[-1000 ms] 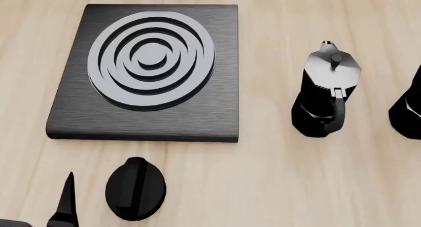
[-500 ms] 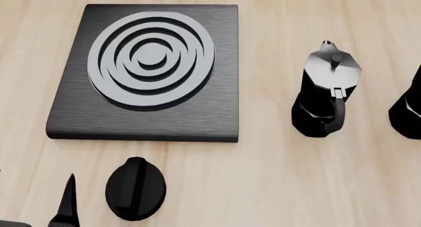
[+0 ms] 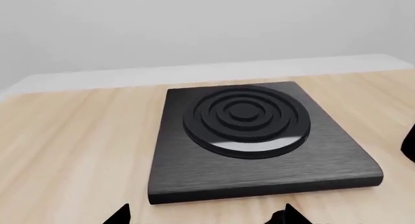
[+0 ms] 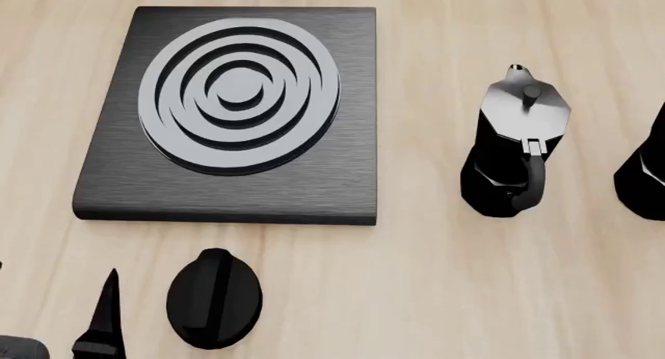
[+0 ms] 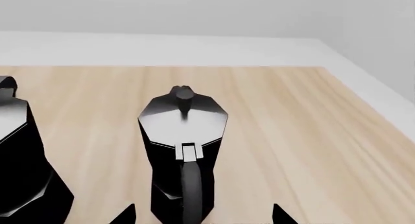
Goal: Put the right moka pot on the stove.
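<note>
1. Black and faceted, with a glossy grey lid, the right moka pot [image 5: 183, 153] stands upright on the wooden table [image 4: 437, 297] — in the head view only its left edge [image 4: 644, 180] shows at the right border, so the right wrist view is the one to judge it by.
2. It sits well apart from the stove [image 4: 233, 114], with the other moka pot [image 4: 516, 145] standing between them.
3. It looks rigid and metal-like, probably moderately heavy for its size; the smooth facets and shiny lid would likely be slippery under the pads.
4. Its black handle [image 5: 190, 192] faces the right wrist camera and seems the surest hold; the waist between the upper and lower halves is a second option. The small knob [image 5: 184, 96] looks too slight to lift by.
5. Being tall and narrow, it could tip if nudged off-centre.
6. The right gripper [image 5: 202, 219] has two dark fingertips [image 5: 123, 215] spread either side of the pot's base, holding nothing.
7. The left gripper [image 3: 206, 219] is likewise spread and empty, near the stove's front edge beside the black oval knob [image 4: 213, 298].
</note>
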Available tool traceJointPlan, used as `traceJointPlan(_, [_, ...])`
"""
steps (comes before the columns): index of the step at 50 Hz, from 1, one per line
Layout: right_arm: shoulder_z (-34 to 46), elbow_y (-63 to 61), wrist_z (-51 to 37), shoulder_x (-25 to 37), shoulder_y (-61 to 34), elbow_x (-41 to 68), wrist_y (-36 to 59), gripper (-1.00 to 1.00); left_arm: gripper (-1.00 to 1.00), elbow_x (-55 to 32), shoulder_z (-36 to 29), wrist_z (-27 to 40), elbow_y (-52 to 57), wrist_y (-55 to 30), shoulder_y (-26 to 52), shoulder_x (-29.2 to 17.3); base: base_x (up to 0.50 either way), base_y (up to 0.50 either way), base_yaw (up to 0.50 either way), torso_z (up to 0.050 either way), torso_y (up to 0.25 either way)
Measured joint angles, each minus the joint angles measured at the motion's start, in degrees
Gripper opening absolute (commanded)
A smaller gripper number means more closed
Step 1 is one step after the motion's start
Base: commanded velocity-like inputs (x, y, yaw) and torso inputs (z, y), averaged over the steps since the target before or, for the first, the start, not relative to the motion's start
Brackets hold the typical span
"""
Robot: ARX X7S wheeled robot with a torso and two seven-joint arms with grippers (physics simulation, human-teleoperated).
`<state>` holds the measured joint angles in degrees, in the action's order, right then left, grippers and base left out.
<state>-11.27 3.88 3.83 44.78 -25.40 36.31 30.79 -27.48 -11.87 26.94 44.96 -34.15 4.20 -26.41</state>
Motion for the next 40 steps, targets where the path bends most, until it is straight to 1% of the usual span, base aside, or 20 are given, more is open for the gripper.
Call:
traceJointPlan(17, [2.32,4.53,1.08,-0.87,-2.67,-1.99,-1.71,1.00,1.00,-1.36,0.38,0.35,-0.09,-0.77,0.41,0.01,0.00,0.00,0.00,0.000,0.000])
traceJointPlan(40, [7.69,13.60,3.39,-3.29,-9.74,-6.06,-4.58,1.00,1.00,-1.83,0.33,0.70,-0.14,-0.66,0.60,-0.18,0.00,0.00,0.00,0.000,0.000])
